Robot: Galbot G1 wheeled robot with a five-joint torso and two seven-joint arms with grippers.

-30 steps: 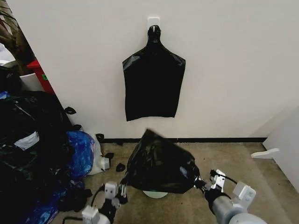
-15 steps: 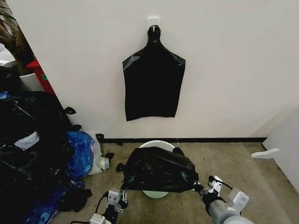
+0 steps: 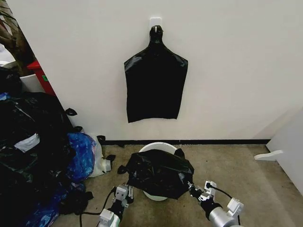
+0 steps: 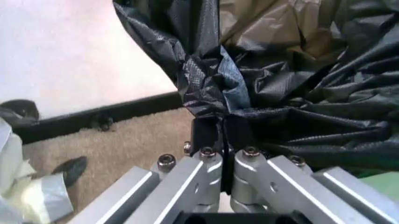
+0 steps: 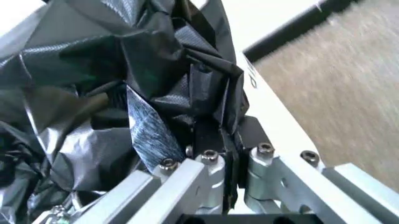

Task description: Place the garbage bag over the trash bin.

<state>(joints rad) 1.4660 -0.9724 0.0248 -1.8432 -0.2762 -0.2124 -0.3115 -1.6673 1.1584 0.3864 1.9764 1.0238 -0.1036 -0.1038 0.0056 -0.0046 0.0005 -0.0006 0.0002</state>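
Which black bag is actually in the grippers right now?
The garbage bag draped over the trash bin, pinched by the left gripper and right gripper. The flat bags hang on the wall; the stuffed bags lie heaped aside.

flat black bags point(image 3: 155, 80) hung on wall hook point(image 3: 155, 22) | stuffed bag heap point(image 3: 33, 156) left, on carpet point(image 3: 246, 175)

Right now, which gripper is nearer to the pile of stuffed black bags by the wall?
Left. The left gripper sits on the side toward the heap of stuffed black bags, clamped on the thin black garbage bag; the right gripper holds its far edge.
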